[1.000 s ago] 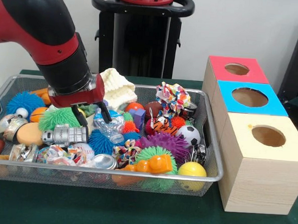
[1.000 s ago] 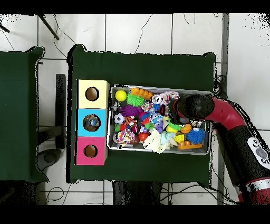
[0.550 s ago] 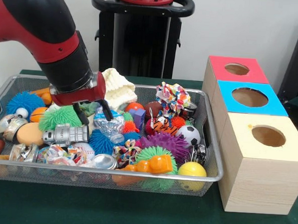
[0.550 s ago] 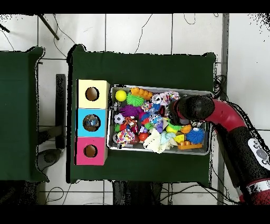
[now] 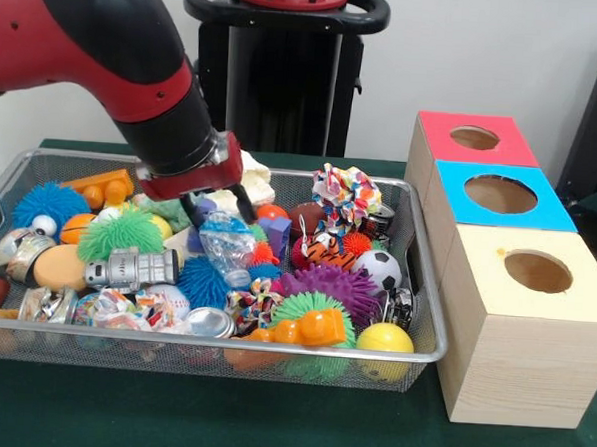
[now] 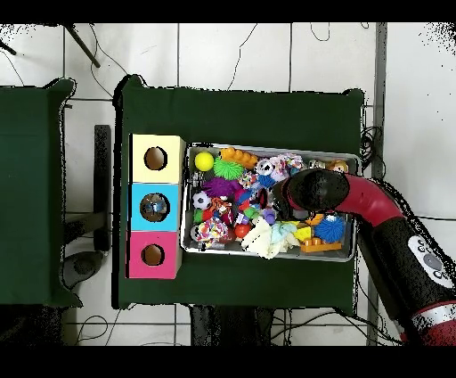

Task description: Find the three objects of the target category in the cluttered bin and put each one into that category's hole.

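Mesh bin (image 5: 420, 290) — green tablecloth (image 5: 268, 422)

1. Bin (image 5: 421, 280): silver wire mesh, metal rim.
2. Boxes (image 5: 519, 365): pale bare wood sides, matt painted tops.
3. Table cover (image 5: 268, 422): dark green matt cloth.
4. Yellow ball (image 5: 384, 340): smooth, glossy.
5. Purple spiky ball (image 5: 330, 283): soft, rubbery bristles.

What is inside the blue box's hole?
From above, the blue box shows something greyish lying in its hole, too small to identify. From the front, its hole shows only plain wood inside; the bottom is hidden.
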Tool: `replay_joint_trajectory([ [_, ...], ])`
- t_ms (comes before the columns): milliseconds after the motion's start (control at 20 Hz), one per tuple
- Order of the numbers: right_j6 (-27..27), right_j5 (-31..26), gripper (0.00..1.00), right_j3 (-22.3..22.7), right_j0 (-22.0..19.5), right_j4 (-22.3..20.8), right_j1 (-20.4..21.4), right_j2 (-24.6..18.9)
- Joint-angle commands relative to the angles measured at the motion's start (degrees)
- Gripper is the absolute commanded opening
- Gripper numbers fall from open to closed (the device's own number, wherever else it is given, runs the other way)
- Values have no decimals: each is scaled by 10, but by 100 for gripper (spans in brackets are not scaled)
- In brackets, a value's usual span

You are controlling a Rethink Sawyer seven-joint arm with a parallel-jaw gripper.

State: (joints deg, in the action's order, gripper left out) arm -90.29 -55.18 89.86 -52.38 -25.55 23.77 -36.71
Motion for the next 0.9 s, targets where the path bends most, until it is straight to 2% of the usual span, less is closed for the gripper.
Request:
replay_joint_trajectory([
  [50, 91, 41, 100, 37, -1, -30, -24, -24],
  [400, 84, 68, 100, 23, -2, -40, -39, -24],
  [650, 30, 88, 100, -10, 9, -24, -39, -12],
  [900, -38, 122, 100, -13, 16, -5, -12, 7],
])
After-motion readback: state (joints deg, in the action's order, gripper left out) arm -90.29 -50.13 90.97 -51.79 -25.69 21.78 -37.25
